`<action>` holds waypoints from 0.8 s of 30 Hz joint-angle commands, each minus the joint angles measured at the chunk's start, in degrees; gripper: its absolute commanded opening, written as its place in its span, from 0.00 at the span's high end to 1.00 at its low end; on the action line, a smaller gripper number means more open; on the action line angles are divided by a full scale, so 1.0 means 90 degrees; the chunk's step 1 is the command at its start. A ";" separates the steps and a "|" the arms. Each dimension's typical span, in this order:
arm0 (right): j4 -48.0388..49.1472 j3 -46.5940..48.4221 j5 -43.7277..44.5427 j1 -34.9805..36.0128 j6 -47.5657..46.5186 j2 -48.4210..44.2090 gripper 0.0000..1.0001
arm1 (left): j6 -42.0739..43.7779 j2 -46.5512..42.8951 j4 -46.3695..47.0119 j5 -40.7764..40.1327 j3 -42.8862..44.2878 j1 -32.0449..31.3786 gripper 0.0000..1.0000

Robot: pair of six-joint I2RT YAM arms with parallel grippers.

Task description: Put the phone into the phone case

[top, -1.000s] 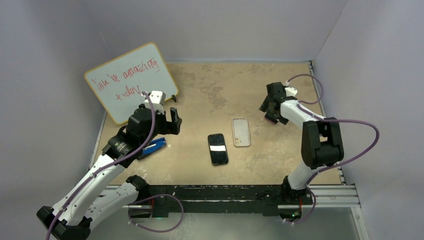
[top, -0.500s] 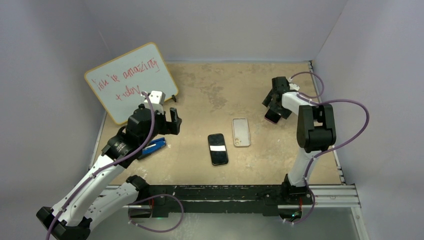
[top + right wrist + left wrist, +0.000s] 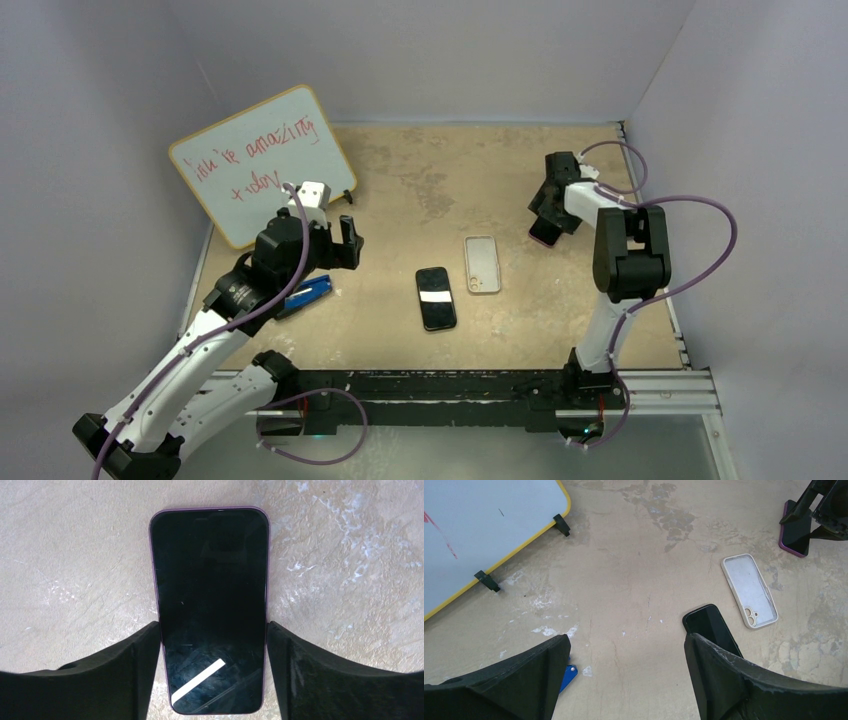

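2 phones in view. Purple phone [image 3: 210,605] sits btwn the fingers of R gripper [image 3: 214,630], screen up, fingers tight vs both long edges; lifted or flat on table [image 3: 420,180], can't tell. Black phone [image 3: 436,298] lies flat mid-table, clear case [image 3: 482,264] just beside it on its R, empty. L gripper [image 3: 626,645] spread wide, holding nothing, hovers L of black phone. Whiteboard [image 3: 255,170] far L.

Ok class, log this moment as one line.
left jaws: open, empty | right jaws: shut on purple phone | clear case: empty, flat on table | black phone: beside case | insertion: not yet done
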 commanded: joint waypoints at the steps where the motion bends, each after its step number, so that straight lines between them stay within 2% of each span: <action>1: 0.0072 -0.0076 -0.0331 -0.0031 -0.0055 0.0097 0.30 | 0.0053 -0.0007 0.0192 0.0022 -0.0026 -0.0009 0.11; 10: 0.0115 -0.0283 -0.0676 -0.0023 -0.0511 -0.0075 0.45 | -0.0012 0.0038 0.0242 0.0196 -0.0028 -0.0009 0.11; 16: 0.0149 -0.0805 -0.1181 0.0047 -0.0770 -0.0513 0.49 | -0.0275 0.0310 0.0403 0.0700 0.0026 -0.0003 0.12; 24: 0.0048 -0.1578 -0.1263 0.0571 -0.0935 -0.1304 0.53 | -0.0673 0.1100 0.0948 0.1481 -0.0087 -0.0004 0.12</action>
